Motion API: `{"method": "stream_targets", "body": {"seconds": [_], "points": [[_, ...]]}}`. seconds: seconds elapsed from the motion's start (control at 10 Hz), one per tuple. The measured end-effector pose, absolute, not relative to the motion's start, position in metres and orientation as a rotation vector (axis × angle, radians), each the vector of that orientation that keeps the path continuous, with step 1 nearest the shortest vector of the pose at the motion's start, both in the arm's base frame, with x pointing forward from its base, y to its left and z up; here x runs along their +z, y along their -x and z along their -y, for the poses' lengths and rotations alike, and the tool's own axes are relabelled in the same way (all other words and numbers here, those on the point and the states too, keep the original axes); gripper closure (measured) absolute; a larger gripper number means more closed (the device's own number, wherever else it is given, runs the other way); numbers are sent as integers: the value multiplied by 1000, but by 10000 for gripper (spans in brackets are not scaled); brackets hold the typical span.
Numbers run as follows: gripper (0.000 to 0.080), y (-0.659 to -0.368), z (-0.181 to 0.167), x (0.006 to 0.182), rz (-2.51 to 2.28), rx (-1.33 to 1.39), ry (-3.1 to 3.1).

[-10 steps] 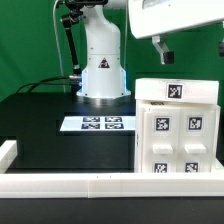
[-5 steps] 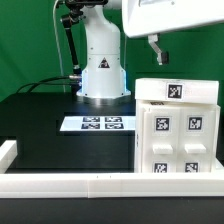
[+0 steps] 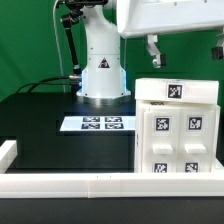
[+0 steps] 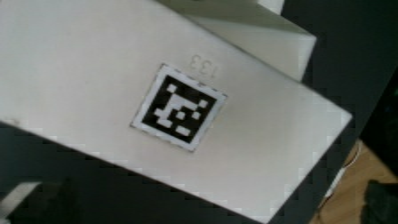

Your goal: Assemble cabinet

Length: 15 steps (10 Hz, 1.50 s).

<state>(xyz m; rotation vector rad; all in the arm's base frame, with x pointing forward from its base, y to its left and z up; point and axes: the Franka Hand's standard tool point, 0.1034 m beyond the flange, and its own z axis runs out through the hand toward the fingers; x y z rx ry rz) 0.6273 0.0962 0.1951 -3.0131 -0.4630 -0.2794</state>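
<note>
The cabinet (image 3: 175,135) is a white boxy frame with tagged panels, standing at the exterior view's right near the front rail. One tag faces front on its top section and several more face front below it. My gripper (image 3: 186,50) hangs above the cabinet's top, apart from it. Its two fingers (image 3: 152,50) stand wide apart with nothing between them. In the wrist view the cabinet's white top panel (image 4: 107,70) with one black-and-white tag (image 4: 183,105) fills most of the frame. The fingertips barely show in the dark lower edge.
The marker board (image 3: 98,124) lies flat on the black table in front of the robot base (image 3: 103,72). A long white border rail (image 3: 90,184) runs along the front edge, with a side rail running back at the exterior view's left (image 3: 8,152).
The gripper has moved toward the exterior view's left above the cabinet; its second finger now shows at the right edge. The cabinet has not moved.
</note>
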Motion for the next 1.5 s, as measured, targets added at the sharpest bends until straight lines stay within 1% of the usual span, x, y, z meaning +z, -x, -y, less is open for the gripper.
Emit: {"method": "stream_targets", "body": {"seconds": [0.3, 0.9, 1.0, 1.3, 1.4, 1.5], "points": [[2, -625, -95, 186, 922, -260, 2960], [2, -623, -89, 170, 1568, -196, 2764], [2, -622, -89, 168, 1640, -188, 2731], [2, -620, -86, 154, 1630, -159, 2733], [2, -619, -86, 152, 1626, -155, 2734], [127, -619, -84, 152, 1620, -155, 2737]]}}
